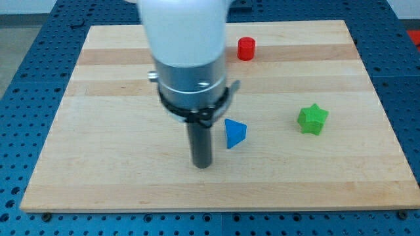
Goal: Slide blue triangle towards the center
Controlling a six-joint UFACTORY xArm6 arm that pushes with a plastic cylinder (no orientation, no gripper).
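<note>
The tip (203, 165), a bare rod with no fingers, is set just left of the blue triangle (235, 133), near the counter (98, 183) centre.

Single view only, set high beyond the counter's (367, 177) near edge, facing down and forward across it. Close enough to fill the frame with the wooden top, blue perforated base at the margins. Arm housing (187, 52) looming large at top centre.
</note>
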